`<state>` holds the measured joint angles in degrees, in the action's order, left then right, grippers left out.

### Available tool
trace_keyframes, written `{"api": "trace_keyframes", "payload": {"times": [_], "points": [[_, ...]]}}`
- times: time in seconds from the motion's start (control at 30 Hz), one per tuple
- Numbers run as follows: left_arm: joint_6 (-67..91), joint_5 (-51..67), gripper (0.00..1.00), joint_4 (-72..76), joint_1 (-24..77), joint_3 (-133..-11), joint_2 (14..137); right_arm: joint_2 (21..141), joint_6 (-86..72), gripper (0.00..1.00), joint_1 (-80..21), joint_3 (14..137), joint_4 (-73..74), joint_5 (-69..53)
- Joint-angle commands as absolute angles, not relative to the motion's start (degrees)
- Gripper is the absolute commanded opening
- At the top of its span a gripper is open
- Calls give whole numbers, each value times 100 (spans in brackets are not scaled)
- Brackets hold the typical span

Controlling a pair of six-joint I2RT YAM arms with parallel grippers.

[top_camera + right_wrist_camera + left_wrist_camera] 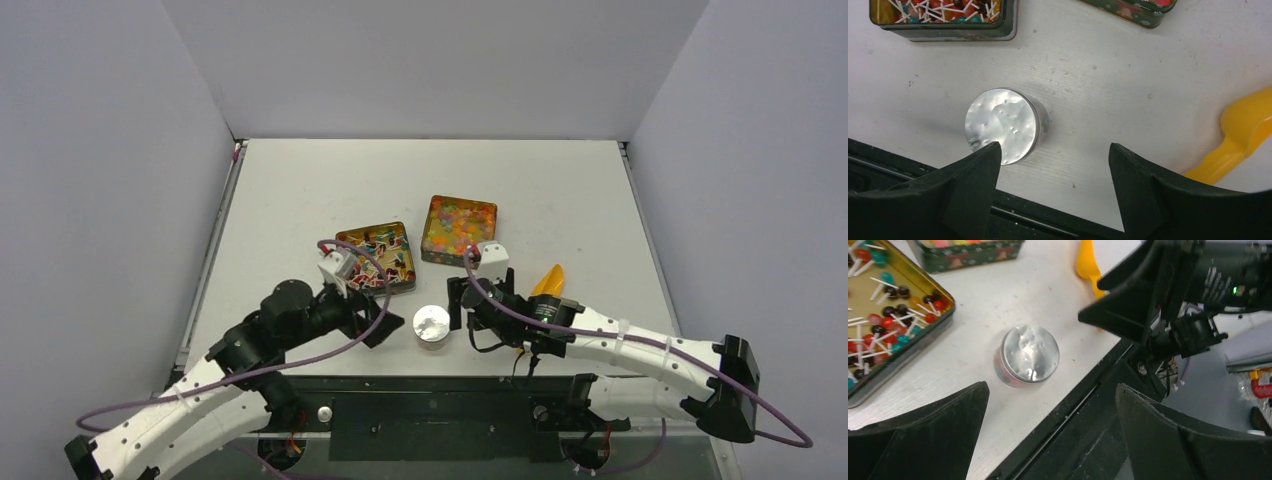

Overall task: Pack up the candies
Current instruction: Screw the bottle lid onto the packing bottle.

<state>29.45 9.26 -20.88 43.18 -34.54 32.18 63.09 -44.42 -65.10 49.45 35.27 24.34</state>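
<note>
A small round jar with a silver lid [431, 325] stands near the table's front edge, between my two grippers. My left gripper [385, 328] is open and empty just left of it; the jar also shows in the left wrist view [1028, 355], beyond the left gripper [1052, 386]. My right gripper [460, 305] is open and empty just right of it; in the right wrist view the jar [1005, 125] sits by the left finger of the right gripper [1054, 145], apart from it. Candies fill two tins: mixed red, blue and dark pieces [378, 255], and gummies.
An orange scoop [548, 280] lies on the table right of the right gripper, also in the right wrist view [1243, 135]. The tins' rims [923, 335] [953, 34] stand behind the jar. The black front rail [440, 385] runs close below the jar.
</note>
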Motion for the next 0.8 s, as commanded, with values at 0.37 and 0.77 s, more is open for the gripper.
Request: {"api": "trace_keyframes", "payload": {"times": [0.37,0.77], "points": [[3507,-5178,96,450,9688,-2095,4863,5365,-3910,91,-5568,4411,3322,2183],[3529,-5729,96,2457,9828,-981,6036,4751,-4139,100,-5425,3708,2719,2198]]}}
